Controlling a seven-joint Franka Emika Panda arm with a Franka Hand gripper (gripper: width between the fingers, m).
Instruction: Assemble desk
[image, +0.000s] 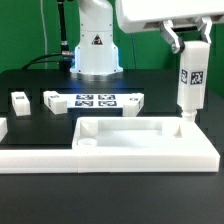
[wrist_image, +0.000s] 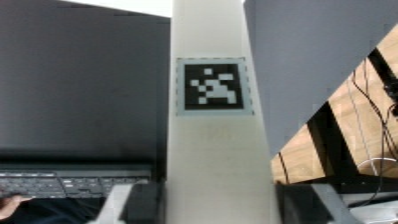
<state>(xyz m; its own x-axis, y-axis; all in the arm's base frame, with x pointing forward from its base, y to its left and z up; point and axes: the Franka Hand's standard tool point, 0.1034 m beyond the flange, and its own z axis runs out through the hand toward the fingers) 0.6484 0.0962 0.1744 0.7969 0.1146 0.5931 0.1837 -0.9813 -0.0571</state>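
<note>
The white tabletop slab lies flat at the front of the black table, raised rims up. My gripper hangs over its far corner at the exterior view's right, shut on a white square-section leg held upright. The leg's foot hangs just above the slab at that corner. In the wrist view the leg runs straight away from the camera, its black-and-white tag facing me, and the dark finger pads press it from both sides at my gripper. A second loose leg lies on the table at the exterior view's left.
The marker board lies flat behind the slab, in front of the arm's white base. A low white rail adjoins the slab at the exterior view's left. A keyboard shows beyond the table in the wrist view.
</note>
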